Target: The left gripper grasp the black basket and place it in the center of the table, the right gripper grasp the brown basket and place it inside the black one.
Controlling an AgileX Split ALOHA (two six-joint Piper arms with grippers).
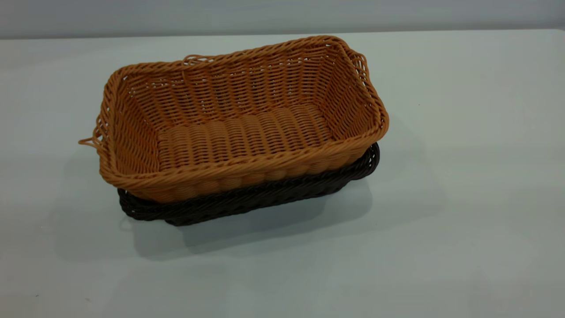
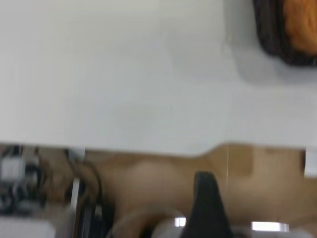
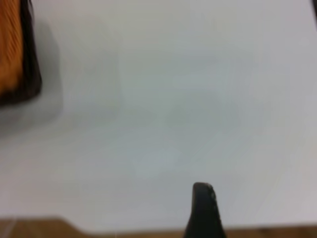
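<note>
The brown basket [image 1: 238,119] sits nested inside the black basket [image 1: 247,198], near the middle of the table [image 1: 463,176]. Only the black basket's rim and lower side show under it. Neither gripper is in the exterior view. In the left wrist view, the left gripper [image 2: 205,203] is a dark blurred shape past the table's edge, far from the baskets [image 2: 292,29]. In the right wrist view, the right gripper [image 3: 203,208] is by the table's edge, well apart from the brown basket [image 3: 10,49] and the black basket [image 3: 30,74]. Neither gripper holds anything.
The table edge [image 2: 148,148] runs across the left wrist view, with wood-coloured floor [image 2: 257,183] and rig hardware [image 2: 20,183] beyond it. White table surface lies all around the baskets.
</note>
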